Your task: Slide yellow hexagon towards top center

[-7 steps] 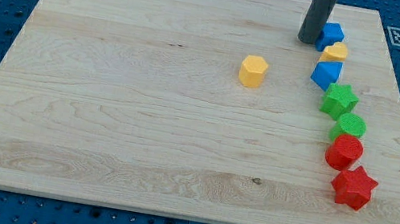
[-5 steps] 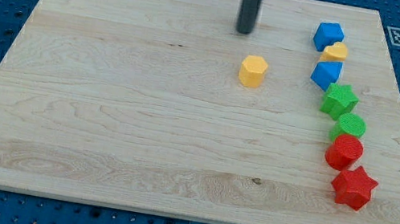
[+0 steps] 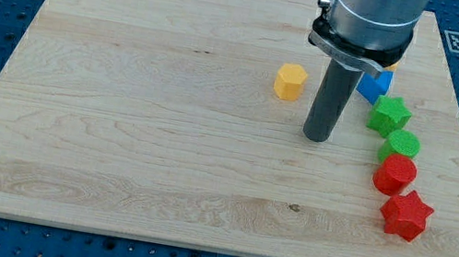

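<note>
Item: wooden worktop (image 3: pixel 117 128), pale board on a blue pegged base. Task piece: yellow hexagon (image 3: pixel 290 81), lying right of the board's middle, in its far half, apart from every other block. Tool: my tip (image 3: pixel 316 136), the lower end of a dark rod, resting on the board to the near right of the yellow hexagon, close by but not touching it; there are no jaws on this rig, so nothing is held or clasped. Other stock, in a curved line down the right side: blue block (image 3: pixel 376 83), partly hidden behind the rod's collar, shape unclear; green star (image 3: pixel 390 114); green cylinder (image 3: pixel 401 144); red cylinder (image 3: pixel 395 174); red star (image 3: pixel 406 215). Progress, as judged: the hexagon sits short of the far edge and slightly right of centre, so the slide is not done. Remaining: bring the tip to the hexagon's near side, a little to its right, then push away towards the far centre.
</note>
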Tool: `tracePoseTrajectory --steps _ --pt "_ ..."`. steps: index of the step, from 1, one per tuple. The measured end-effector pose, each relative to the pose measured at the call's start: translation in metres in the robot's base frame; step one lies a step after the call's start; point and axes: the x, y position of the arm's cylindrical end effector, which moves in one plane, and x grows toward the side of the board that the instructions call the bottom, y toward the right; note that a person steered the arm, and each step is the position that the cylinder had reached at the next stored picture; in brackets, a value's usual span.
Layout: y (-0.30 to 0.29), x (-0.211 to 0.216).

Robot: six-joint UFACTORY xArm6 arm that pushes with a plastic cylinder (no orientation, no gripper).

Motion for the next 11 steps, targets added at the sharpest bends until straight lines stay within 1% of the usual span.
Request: tracePoseTrajectory --steps 1,2,5,6,9,11 --pt "-0.019 -0.006" --pt "-0.054 -0.016" --pt "-0.041 -0.065" --pt "-0.038 -0.076" --pt "-0.021 -0.069" --pt "-0.020 -0.082"
